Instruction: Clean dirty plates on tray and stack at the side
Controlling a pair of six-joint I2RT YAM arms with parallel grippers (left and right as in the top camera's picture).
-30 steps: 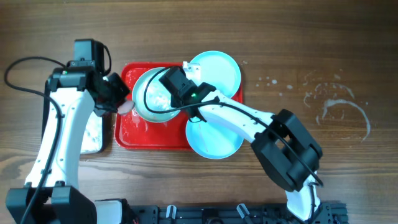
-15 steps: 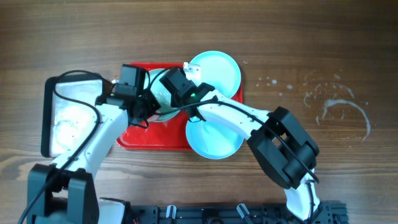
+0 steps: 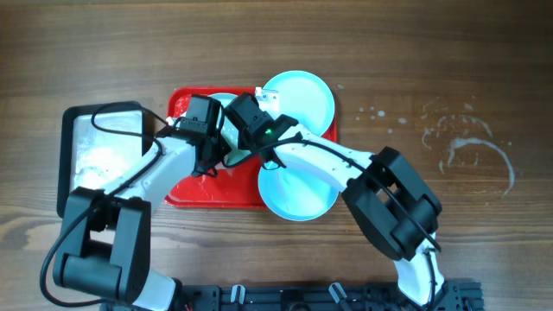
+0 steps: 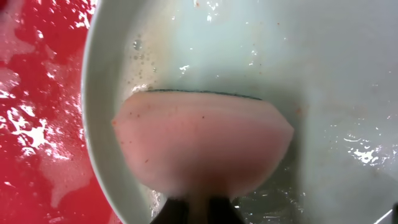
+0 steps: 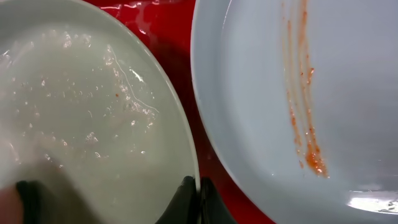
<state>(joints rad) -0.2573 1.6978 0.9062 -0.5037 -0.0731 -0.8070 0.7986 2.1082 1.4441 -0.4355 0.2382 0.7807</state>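
Note:
The red tray point(image 3: 186, 194) lies at centre left, wet with foam. My right gripper point(image 3: 239, 130) is shut on the rim of a soapy plate point(image 5: 81, 124) and pinches its edge point(image 5: 198, 193) over the tray. My left gripper point(image 3: 216, 155) is shut on a pink sponge point(image 4: 202, 143), which presses on that same plate point(image 4: 323, 74); its fingers point(image 4: 199, 211) show just below the sponge. A second plate point(image 3: 302, 99) with a red smear point(image 5: 305, 124) rests on the tray's far right corner. A third plate point(image 3: 298, 194) lies at the tray's near right edge.
A black-rimmed silver tray point(image 3: 95, 164) holding foam stands left of the red tray. White foam smears point(image 3: 471, 151) mark the wooden table at the right. Both arms cross over the red tray.
My left arm has swung right from the silver tray to the held plate, bringing the pink sponge onto its surface. The right arm has stayed still.

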